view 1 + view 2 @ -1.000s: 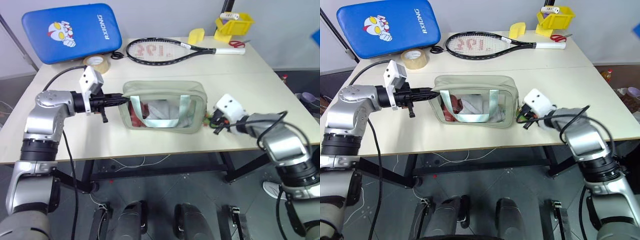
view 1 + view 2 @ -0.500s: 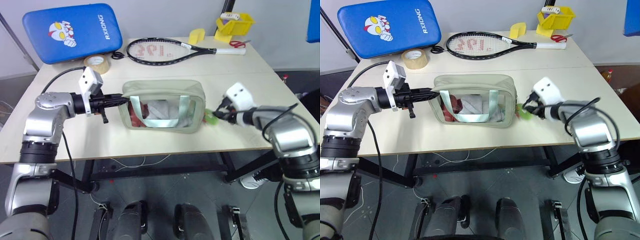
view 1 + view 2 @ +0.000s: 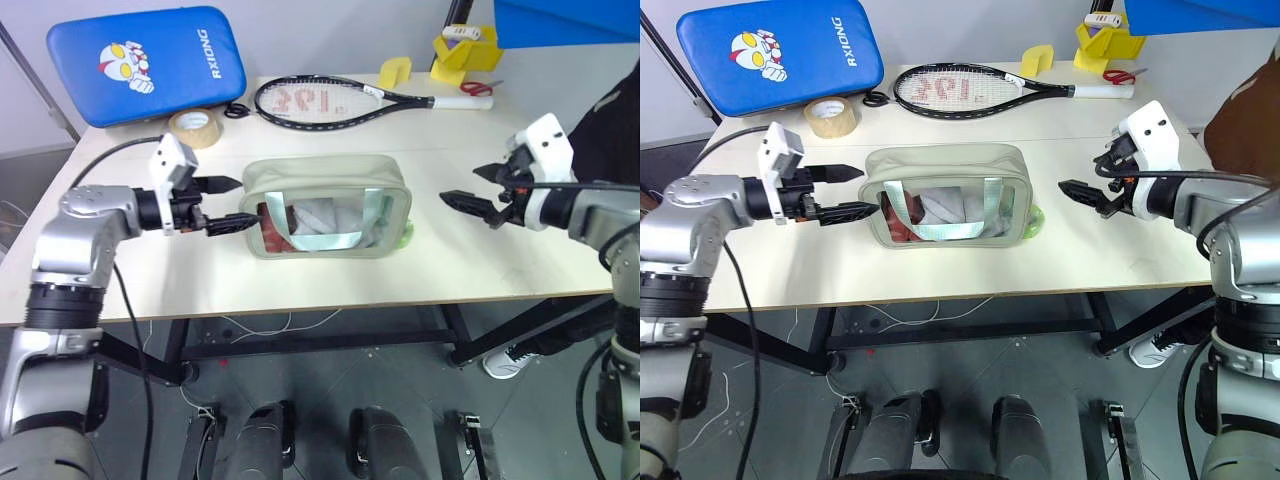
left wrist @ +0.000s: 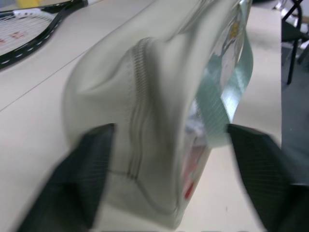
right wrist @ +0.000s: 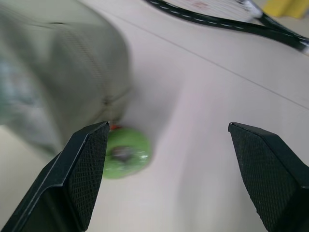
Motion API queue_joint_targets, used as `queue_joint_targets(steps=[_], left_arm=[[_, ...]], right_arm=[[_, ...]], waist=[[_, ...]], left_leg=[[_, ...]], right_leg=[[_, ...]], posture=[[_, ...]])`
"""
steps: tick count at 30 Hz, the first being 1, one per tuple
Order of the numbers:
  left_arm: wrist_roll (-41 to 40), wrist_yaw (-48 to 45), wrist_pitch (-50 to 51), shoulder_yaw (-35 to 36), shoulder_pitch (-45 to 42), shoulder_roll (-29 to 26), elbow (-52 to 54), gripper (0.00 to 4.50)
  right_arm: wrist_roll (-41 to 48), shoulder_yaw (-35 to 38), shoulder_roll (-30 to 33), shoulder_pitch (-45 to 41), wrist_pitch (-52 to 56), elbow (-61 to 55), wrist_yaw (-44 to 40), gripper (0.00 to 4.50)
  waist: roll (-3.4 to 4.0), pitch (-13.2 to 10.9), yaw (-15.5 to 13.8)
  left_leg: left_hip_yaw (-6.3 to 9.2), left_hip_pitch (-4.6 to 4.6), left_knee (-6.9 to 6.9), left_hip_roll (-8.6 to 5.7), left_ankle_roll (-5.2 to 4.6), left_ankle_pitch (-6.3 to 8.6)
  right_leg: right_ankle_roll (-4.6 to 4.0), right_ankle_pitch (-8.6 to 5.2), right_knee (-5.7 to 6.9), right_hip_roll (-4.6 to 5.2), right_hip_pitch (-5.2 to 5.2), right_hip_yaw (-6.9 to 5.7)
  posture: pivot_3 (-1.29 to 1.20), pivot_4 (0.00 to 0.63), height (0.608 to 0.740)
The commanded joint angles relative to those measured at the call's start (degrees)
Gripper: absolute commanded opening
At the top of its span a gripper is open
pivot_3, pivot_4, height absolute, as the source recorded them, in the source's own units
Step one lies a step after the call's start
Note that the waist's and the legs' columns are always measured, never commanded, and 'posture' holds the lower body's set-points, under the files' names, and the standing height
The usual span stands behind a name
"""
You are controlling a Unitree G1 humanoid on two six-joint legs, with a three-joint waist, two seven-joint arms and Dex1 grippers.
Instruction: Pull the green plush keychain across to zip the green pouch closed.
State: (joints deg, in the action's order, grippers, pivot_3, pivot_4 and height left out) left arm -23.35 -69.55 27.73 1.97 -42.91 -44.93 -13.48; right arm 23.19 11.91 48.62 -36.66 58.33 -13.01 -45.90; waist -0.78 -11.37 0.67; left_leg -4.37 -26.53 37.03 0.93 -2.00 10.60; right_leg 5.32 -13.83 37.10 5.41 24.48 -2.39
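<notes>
Matt sage-green woven cloth on the green pouch (image 3: 325, 190), stitched along a ribbed zipper seam, with a glossy clear plastic window and satiny pale-green webbing straps. Fuzzy bright plush on the green plush keychain (image 5: 126, 152). Cross-hatched, matt black pads on the fingers (image 5: 263, 166). Smooth, pale, matt laminate on the table (image 3: 520, 130). Shiny blue padded vinyl on the case (image 3: 145, 62) at the far left corner. Glossy tan tape roll (image 3: 194, 126).
</notes>
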Motion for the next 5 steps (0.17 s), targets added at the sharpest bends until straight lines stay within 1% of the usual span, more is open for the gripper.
queue_joint_targets(steps=[1,5], left_arm=[[-3.16,-6.41,-0.2,3.35,-0.2,-4.67,1.84,4.46],[-3.28,-7.45,1.0,3.87,2.06,-7.35,2.11,4.46]], right_arm=[[5.78,3.95,2.47,1.57,-1.36,-6.12,-4.84,4.07],[7.54,4.34,4.23,3.52,-2.86,-7.02,-6.2,4.07]], waist=[[0.01,-0.01,0.03],[0.01,0.0,0.04]], left_leg=[[-0.01,-0.01,-0.01,0.0,-0.01,0.01],[0.0,0.02,-0.01,0.0,0.0,0.03]], right_leg=[[-0.01,0.0,-0.01,0.01,0.01,0.0],[-0.21,-0.12,-0.05,0.15,-0.01,0.01]], posture=[[0.0,0.15,0.74],[0.0,0.15,0.74]])
